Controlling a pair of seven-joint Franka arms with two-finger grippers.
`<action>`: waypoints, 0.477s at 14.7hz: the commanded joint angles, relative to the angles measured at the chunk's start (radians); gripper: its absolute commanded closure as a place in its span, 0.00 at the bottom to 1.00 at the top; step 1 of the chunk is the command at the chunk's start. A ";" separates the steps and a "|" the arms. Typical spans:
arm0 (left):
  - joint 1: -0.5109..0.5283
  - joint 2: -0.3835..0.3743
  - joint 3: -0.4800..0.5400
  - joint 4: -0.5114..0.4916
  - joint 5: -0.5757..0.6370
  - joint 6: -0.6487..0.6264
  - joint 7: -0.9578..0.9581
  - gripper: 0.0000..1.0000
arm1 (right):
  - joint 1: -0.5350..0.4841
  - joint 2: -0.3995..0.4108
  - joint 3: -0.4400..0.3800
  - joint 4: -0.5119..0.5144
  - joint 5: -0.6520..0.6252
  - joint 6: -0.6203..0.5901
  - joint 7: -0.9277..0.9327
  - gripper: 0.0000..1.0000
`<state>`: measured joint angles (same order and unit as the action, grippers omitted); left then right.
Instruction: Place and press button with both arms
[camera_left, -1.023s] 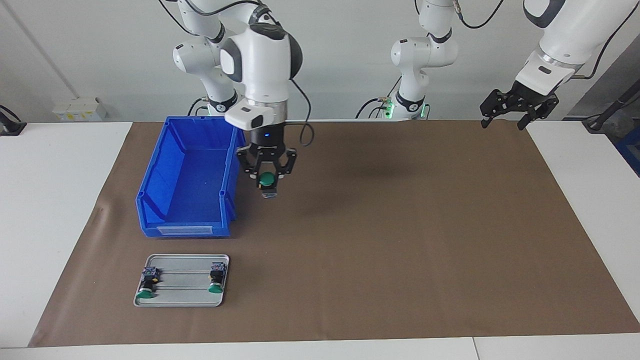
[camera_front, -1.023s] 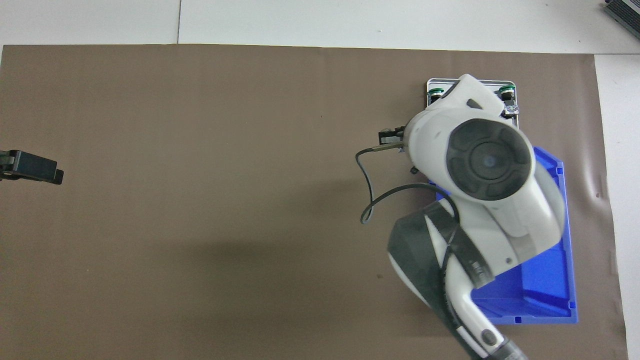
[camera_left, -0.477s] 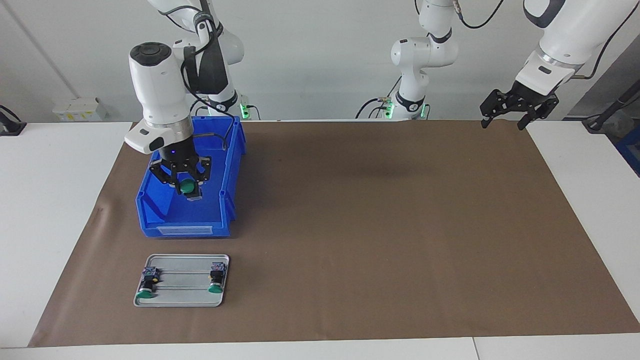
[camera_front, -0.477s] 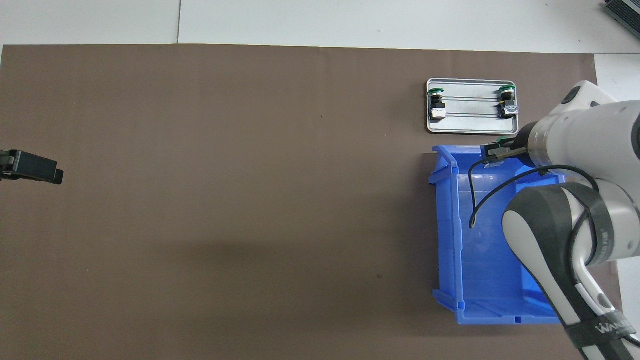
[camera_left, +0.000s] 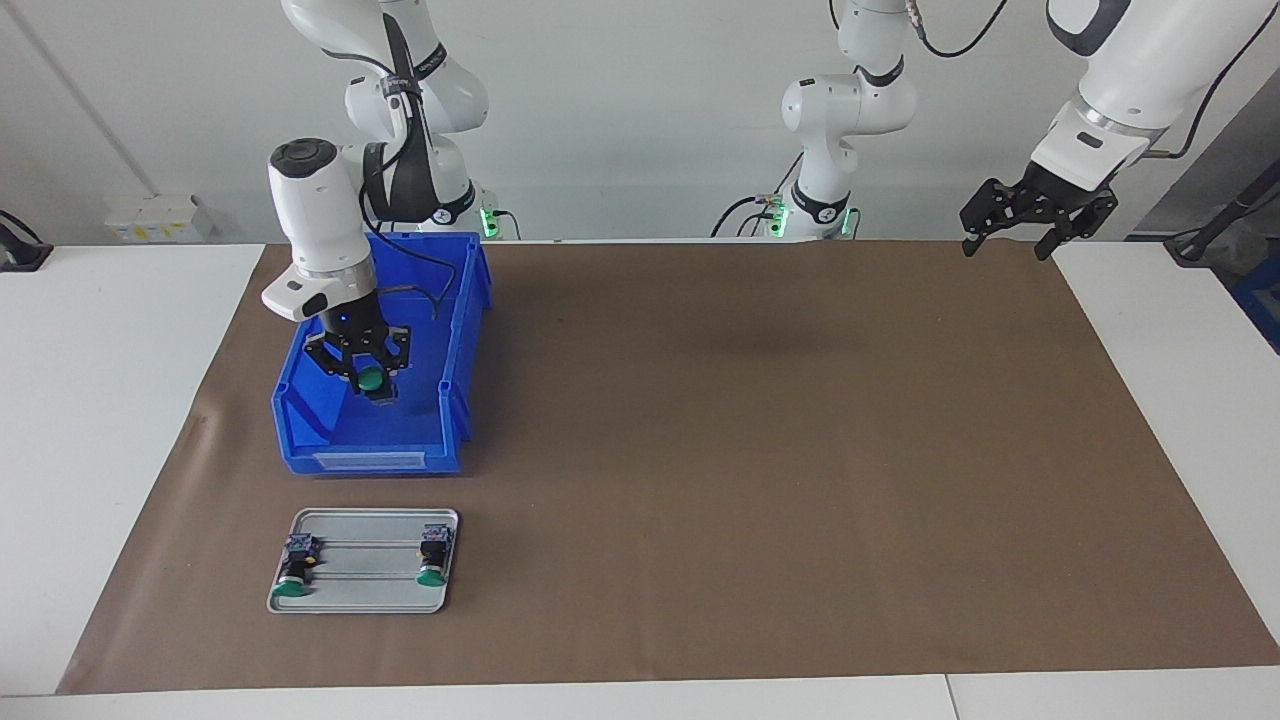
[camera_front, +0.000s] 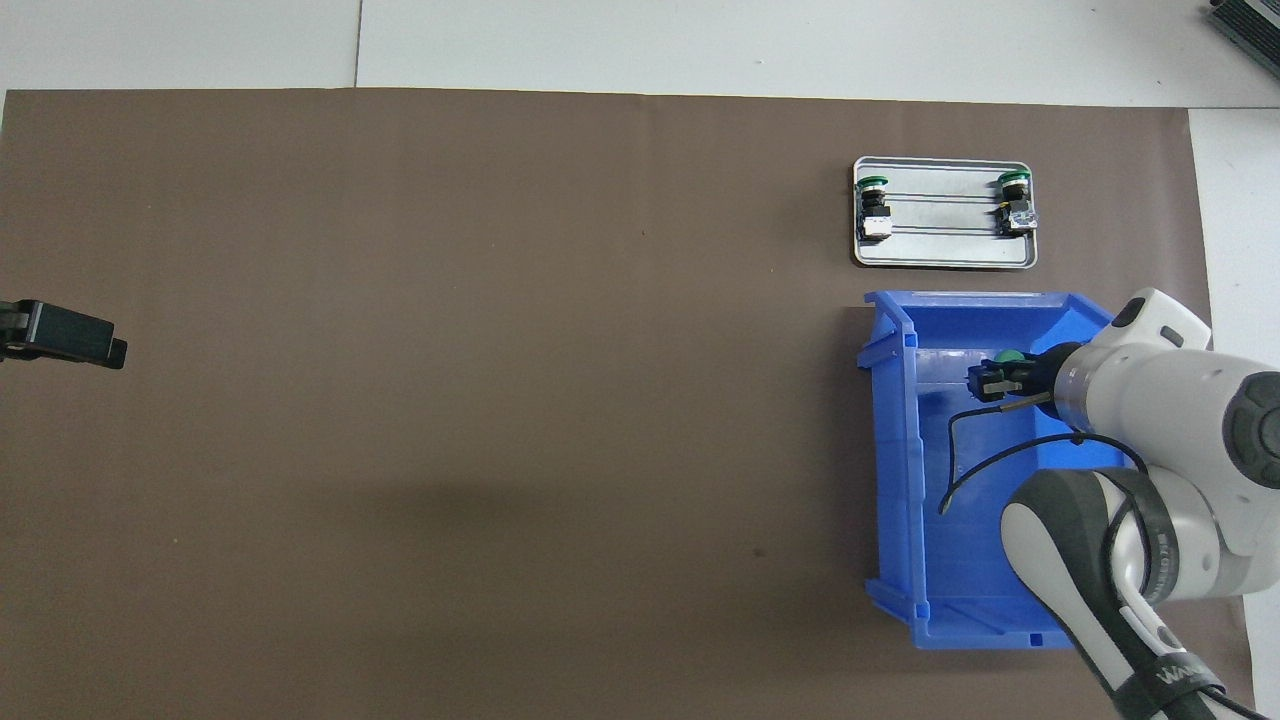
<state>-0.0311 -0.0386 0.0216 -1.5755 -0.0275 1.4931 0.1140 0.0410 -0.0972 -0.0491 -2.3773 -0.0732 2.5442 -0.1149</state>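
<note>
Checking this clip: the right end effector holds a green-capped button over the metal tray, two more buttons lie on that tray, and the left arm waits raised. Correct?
One slip: the right end effector holds the button over the blue bin, not the metal tray; the facing view shows it. The two other buttons do lie on that tray, and the left end effector waits raised.

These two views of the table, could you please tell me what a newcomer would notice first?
The blue bin at the right arm's end of the table, with the right hand inside it gripping a green-capped button. Farther from the robots, a metal tray carries two matching buttons. The left hand waits raised at the other end.
</note>
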 joint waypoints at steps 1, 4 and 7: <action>0.011 -0.026 -0.006 -0.031 -0.009 0.013 0.004 0.00 | -0.027 -0.010 0.015 -0.100 0.091 0.132 -0.071 1.00; 0.011 -0.026 -0.005 -0.031 -0.009 0.012 0.004 0.00 | -0.027 0.014 0.015 -0.109 0.099 0.160 -0.071 1.00; 0.011 -0.026 -0.006 -0.031 -0.009 0.013 0.004 0.00 | -0.024 0.045 0.015 -0.109 0.122 0.183 -0.065 1.00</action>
<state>-0.0311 -0.0386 0.0216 -1.5755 -0.0275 1.4931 0.1141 0.0321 -0.0675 -0.0487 -2.4777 0.0008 2.6937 -0.1528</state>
